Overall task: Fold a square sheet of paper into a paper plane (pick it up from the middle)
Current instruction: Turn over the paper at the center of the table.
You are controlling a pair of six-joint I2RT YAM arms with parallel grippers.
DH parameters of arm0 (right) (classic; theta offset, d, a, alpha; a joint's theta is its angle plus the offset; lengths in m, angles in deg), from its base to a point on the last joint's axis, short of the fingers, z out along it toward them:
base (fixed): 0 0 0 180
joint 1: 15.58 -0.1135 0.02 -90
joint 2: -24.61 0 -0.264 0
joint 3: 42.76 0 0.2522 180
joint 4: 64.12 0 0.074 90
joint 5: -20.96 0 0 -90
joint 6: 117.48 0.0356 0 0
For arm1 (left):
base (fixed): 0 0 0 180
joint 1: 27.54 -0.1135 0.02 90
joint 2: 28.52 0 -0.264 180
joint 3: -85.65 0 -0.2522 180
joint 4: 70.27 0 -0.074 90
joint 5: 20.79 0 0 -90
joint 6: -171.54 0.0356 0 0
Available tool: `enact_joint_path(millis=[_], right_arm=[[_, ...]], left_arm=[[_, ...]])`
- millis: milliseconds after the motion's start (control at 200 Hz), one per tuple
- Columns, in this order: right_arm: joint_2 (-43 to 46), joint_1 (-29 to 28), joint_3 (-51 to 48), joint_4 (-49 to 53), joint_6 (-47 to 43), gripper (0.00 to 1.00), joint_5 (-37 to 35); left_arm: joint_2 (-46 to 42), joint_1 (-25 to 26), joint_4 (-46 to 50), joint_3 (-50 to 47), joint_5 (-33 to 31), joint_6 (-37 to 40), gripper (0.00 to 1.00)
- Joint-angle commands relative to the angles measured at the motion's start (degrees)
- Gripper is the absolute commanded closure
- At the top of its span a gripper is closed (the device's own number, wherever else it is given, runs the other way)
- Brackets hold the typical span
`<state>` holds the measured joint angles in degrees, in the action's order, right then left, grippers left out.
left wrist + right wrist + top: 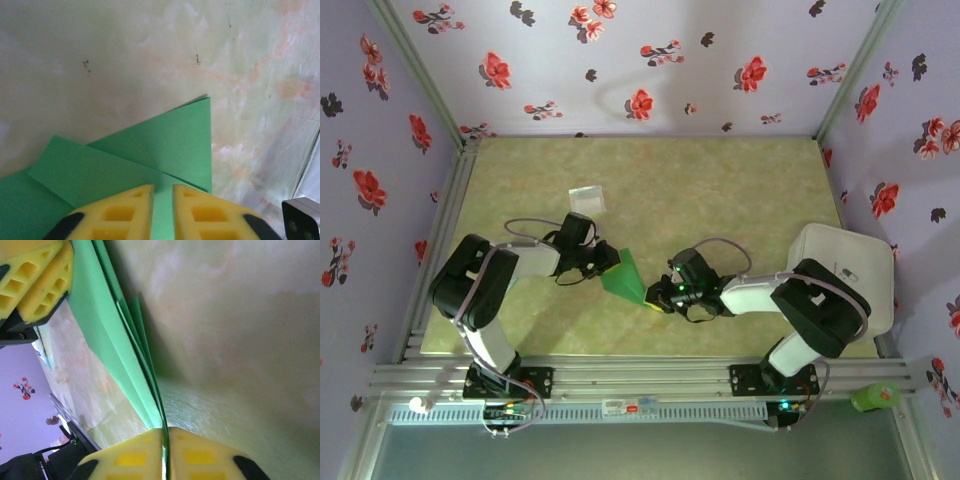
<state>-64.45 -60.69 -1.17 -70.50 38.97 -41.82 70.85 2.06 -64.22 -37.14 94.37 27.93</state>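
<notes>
Centre-low in the top view: green sheet of paper [625,275], already creased into a pointed triangle with its apex toward the lower right, spanning the gap between both arms. Whether it clears the worktop [740,190] I cannot tell. The right wrist view shows it edge-on, thin layers fanning apart. Left end effector [603,262] nipped narrow on its left edge; right end effector [165,452] pinched tight on the lower right corner. Judgement: very light, limp, springy at folds, easily crumpled; best gripped on layered creases, gently. Small pale square packet [587,197] lies apart, upper left.
</notes>
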Motion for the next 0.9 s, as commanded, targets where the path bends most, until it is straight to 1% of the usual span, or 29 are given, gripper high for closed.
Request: enact_joint_path(millis=[0,40,160,405,560,785,895], right_arm=[[-0.78,0.37,-1.03,-2.82,-0.6,0.93,0.89],[-0.53,0.38,-1.11,-3.23,-0.76,0.93,1.03],[0.79,0.41,-0.38,-0.72,-3.06,0.96,0.53],[3.66,0.48,3.28,9.84,-10.11,0.97,-2.37],[5.95,0.46,5.9,17.17,-15.44,0.97,-5.62],[8.37,0.71,9.18,23.55,-21.86,0.97,-10.04],[8.84,0.67,9.8,25.1,-22.51,0.97,-12.25]], left_arm=[[-2.42,-0.69,3.31,0.57,-1.78,0.74,0.75],[-3.67,-0.69,3.63,0.98,-1.77,1.11,0.71],[-7.95,-0.69,4.82,2.15,-2.93,2.46,0.67],[-17.74,-0.69,9.77,3.14,-9.19,7.2,0.62],[-24.55,-0.69,11.48,0.95,-13.54,8.75,0.6],[-32.26,-1.34,13.96,-1.45,-15.93,11.48,0.54],[-35.11,-1.84,14.72,-2.97,-16.38,11.88,0.52]])
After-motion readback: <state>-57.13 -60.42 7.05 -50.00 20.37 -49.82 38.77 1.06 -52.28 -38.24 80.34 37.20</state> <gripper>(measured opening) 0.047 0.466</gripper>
